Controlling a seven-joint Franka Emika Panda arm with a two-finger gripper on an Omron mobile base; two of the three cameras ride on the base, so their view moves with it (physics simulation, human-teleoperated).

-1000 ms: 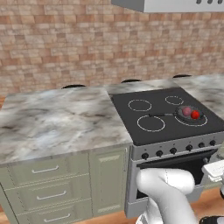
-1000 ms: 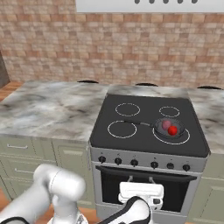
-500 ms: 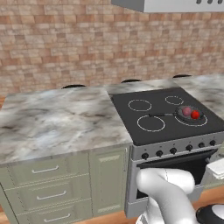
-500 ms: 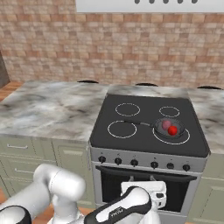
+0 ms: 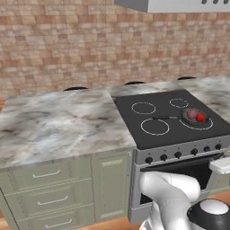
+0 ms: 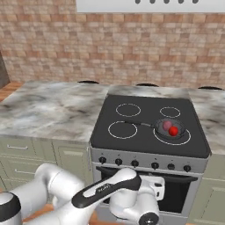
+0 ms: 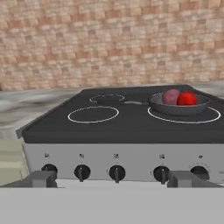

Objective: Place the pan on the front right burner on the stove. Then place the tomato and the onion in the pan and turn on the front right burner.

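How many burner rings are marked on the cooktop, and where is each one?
4. Front right burner, the largest, under the pan; front left ring; back left ring; back right ring. None appear hidden.

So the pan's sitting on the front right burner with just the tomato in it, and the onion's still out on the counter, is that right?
Not quite. The onion is in the pan too, beside the tomato, as the hand view shows. The pan does sit on the front right burner.

Around my workspace
Marble counter (image 5: pixel 58 126), pale green drawers (image 5: pixel 45 188), brick wall (image 6: pixel 110 44), hood (image 5: pixel 179 5) above.
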